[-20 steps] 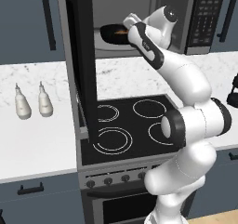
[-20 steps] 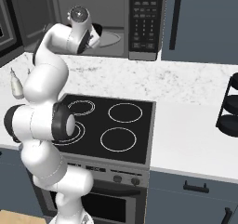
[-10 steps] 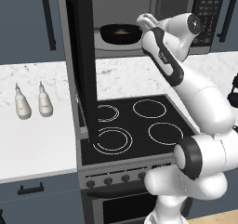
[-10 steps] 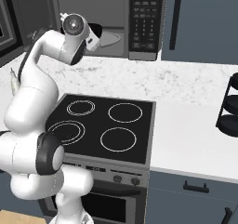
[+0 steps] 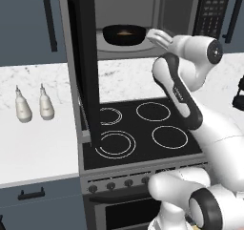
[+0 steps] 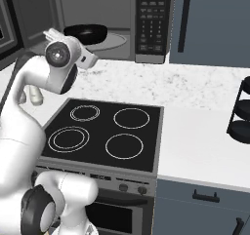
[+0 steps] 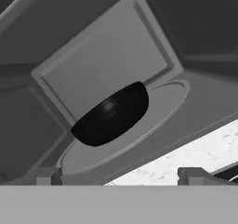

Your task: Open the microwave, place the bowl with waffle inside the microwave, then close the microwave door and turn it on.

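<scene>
Setting: rendered home kitchen. Evidence: black four-ring stove (image 5: 138, 129) centre frame, oven knobs below; microwave (image 6: 122, 24) at top, door swung open; plain white counter (image 6: 195, 131) at right; dark blue-grey cabinets (image 5: 28, 24) upper left; two white bottles (image 5: 33, 105) at left.

Glossy black bowl (image 7: 111, 115) on a smooth, seemingly glass turntable (image 7: 153, 108); matt grey microwave cavity (image 5: 143, 5); speckled white stone-look backsplash (image 6: 205, 88); glossy black stove top (image 6: 105, 134)
</scene>
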Available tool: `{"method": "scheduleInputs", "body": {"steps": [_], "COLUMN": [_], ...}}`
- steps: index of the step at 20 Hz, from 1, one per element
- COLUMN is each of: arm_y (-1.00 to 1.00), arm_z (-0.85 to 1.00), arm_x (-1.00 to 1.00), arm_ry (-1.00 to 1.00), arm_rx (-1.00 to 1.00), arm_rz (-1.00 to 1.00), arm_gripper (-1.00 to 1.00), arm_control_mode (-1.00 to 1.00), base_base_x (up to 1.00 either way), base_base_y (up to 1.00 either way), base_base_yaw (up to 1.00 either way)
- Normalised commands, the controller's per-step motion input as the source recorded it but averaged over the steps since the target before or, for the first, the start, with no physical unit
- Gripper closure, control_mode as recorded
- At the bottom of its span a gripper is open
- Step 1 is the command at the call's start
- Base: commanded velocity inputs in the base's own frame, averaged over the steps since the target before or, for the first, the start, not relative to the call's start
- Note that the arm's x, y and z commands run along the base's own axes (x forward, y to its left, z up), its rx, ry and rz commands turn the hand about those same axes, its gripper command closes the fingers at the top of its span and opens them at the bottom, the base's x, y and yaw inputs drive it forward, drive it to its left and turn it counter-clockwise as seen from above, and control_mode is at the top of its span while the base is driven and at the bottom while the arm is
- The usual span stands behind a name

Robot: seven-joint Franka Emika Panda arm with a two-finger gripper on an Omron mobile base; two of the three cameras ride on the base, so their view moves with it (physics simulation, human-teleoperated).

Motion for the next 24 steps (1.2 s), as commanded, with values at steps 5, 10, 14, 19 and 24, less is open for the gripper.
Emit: {"method": "scheduleInputs", "body": {"steps": [5,10,14,19,24], "arm_y": [0.34,0.11,0.0,0.0,0.01], "arm_z": [0.08,0.32,0.45,0.64,0.39], "arm_x": [-0.74,-0.91,-1.0,-0.9,-0.99], "arm_ry": [-0.11,0.0,0.0,-0.01,0.0], "arm_rx": [-0.13,-0.09,-0.08,-0.09,-0.1], "arm_rz": [0.0,0.0,0.0,-0.03,-0.06], "arm_gripper": [-1.0,-1.0,-1.0,-1.0,-1.0], "arm_control_mode": [-1.0,-1.0,-1.0,-1.0,-1.0], "base_base_x": [0.0,0.0,0.0,0.0,0.0], "base_base_y": [0.0,0.0,0.0,0.0,0.0], "base_base_yaw": [0.0,0.0,0.0,0.0,0.0]}}
